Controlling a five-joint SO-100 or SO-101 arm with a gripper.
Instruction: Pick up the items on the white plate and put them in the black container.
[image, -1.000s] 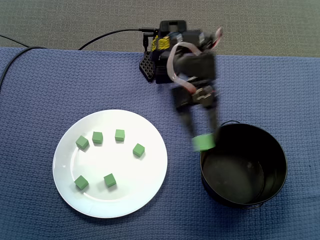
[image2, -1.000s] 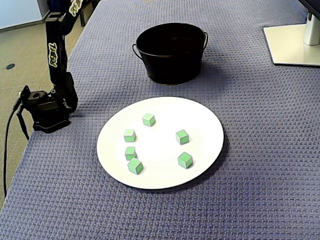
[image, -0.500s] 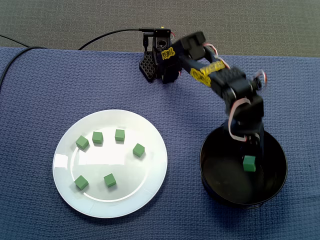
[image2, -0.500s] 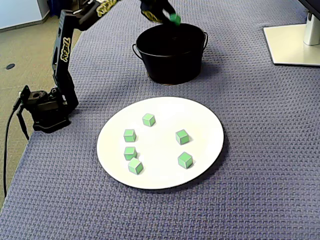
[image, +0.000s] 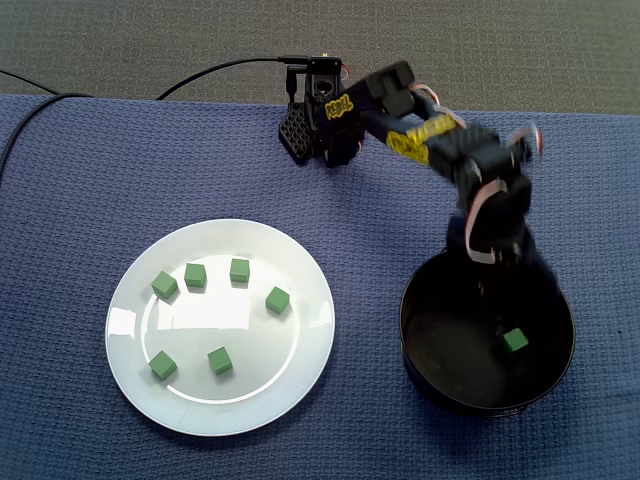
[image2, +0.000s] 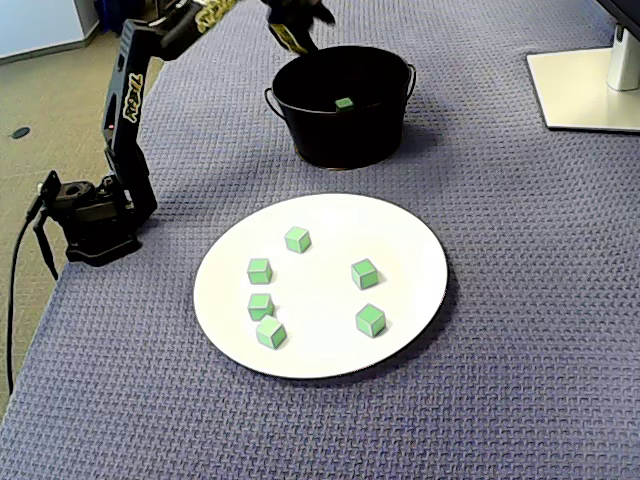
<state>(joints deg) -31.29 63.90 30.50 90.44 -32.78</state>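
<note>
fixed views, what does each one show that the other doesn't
Only in a fixed view, looking straight down: the pail's floor.

Only in a fixed view, from the side: the white stand base, the pail's outer wall and its side handles.

In both fixed views: the plate with six cubes on it, one cube inside the pail, the arm's base and the blue cloth.
</note>
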